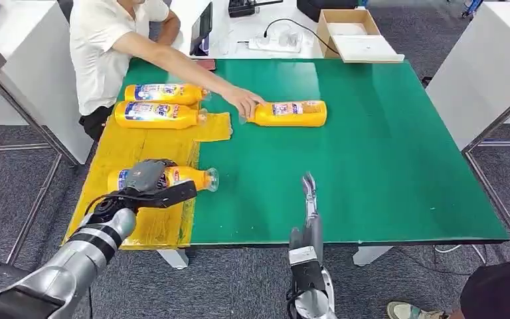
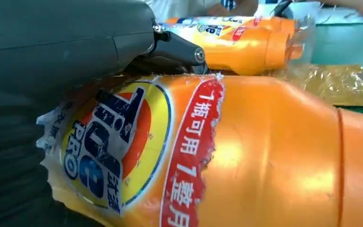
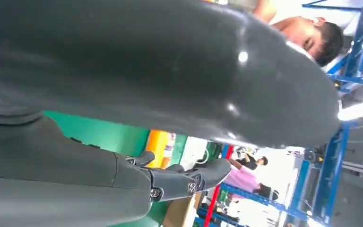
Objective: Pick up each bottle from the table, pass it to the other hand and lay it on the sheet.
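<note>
Near the front of the yellow sheet [image 1: 133,149] lies an orange bottle [image 1: 196,177] on its side, cap toward the green table [image 1: 372,153]. My left hand [image 1: 147,181] wraps over its middle and grips it; up close the hand [image 2: 66,42] sits against the labelled bottle [image 2: 264,156]. Two more orange bottles [image 1: 166,93] [image 1: 156,115] lie side by side at the sheet's far end. Another bottle [image 1: 291,113] lies on the bare green top, with a person's hand [image 1: 242,101] on its cap end. My right hand [image 1: 309,206] hovers at the table's front edge, fingers straight, holding nothing.
A person in a white shirt [image 1: 106,46] sits at the far left corner, arm stretched over the table. A cardboard box [image 1: 348,30] and a power strip [image 1: 272,41] lie beyond the far edge. White tables [image 1: 485,60] flank both sides.
</note>
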Motion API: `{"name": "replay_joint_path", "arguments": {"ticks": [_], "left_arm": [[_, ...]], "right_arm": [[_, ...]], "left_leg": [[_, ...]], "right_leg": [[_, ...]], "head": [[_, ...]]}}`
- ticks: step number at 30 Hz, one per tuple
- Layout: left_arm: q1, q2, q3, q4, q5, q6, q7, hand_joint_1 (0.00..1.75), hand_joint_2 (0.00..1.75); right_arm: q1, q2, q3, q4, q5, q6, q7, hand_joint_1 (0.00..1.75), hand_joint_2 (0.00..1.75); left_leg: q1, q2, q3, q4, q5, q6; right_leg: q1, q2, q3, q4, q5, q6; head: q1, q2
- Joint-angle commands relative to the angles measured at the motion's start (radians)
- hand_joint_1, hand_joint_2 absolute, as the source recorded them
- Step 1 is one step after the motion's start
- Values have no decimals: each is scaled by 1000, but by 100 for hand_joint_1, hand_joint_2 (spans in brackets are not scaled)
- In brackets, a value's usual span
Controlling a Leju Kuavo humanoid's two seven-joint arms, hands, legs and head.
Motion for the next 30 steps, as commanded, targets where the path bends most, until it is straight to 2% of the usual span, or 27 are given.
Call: {"name": "replay_joint_path", "arguments": {"ticks": [1,6,7,11,14,18,21,22,25,26,28,30], "left_arm": [[-34,-18,40,186,50,-67,-9,5,175],[-33,-19,41,186,52,-71,-11,5,175],[-33,-19,41,186,52,-71,-11,0,175],[-27,-22,52,135,91,-123,-92,0,175],[-18,0,-19,40,34,-96,-133,0,175],[4,28,-89,-59,-29,-58,-119,0,175],[70,29,-44,-176,68,-34,-178,0,175],[135,20,25,-288,223,-74,-265,0,175],[135,20,25,-288,223,-74,-265,0,175],[232,4,102,-447,425,-146,-329,0,175],[348,-29,179,-644,642,-176,-370,0,175],[423,-46,215,-763,763,-187,-383,0,175]], "right_arm": [[-49,-2,1,135,-6,-6,-31,0,0],[-49,-2,1,137,-6,-4,-31,0,0],[-49,-2,1,137,-6,-4,-31,0,0],[-52,1,-9,152,-5,-1,-31,0,0],[-50,1,-12,152,-4,-9,-31,0,0],[-46,1,-14,153,-5,-13,-31,0,0],[-38,-3,-16,147,-7,-20,-31,0,0],[-35,-5,-16,143,-7,-15,-31,0,0],[-35,-5,-16,143,-7,-15,-31,0,0],[-32,-5,-17,140,-6,-11,-31,0,0],[-26,-11,-4,137,-8,-33,-31,0,0],[-12,-14,2,124,-14,-38,-31,0,0]], "left_leg": [[1,3,5,-2,0,-2],[0,2,5,-1,1,-2],[0,3,7,-2,1,-3],[0,2,5,-1,1,-3],[0,2,5,-1,1,-3],[1,1,4,-1,1,-3],[1,1,3,-1,1,-3],[0,1,3,-1,1,-3],[0,2,4,-1,0,-3],[0,0,2,0,1,-3],[0,3,4,-2,0,-3],[0,5,4,-1,-1,-3]], "right_leg": [[1,2,3,-1,0,-2],[0,1,3,2,0,-1],[1,2,4,1,0,-2],[1,0,3,2,0,-2],[1,1,3,2,0,-2],[1,0,3,3,0,-2],[1,1,2,2,0,-2],[0,1,1,3,0,-2],[1,1,2,2,-1,-2],[0,0,1,3,-1,-2],[1,3,2,2,-1,-2],[0,4,2,2,-1,-2]], "head": [[0,0],[0,0],[0,0],[0,0],[0,0],[0,0],[0,0],[0,0],[0,0],[0,0],[0,0],[0,0]]}}
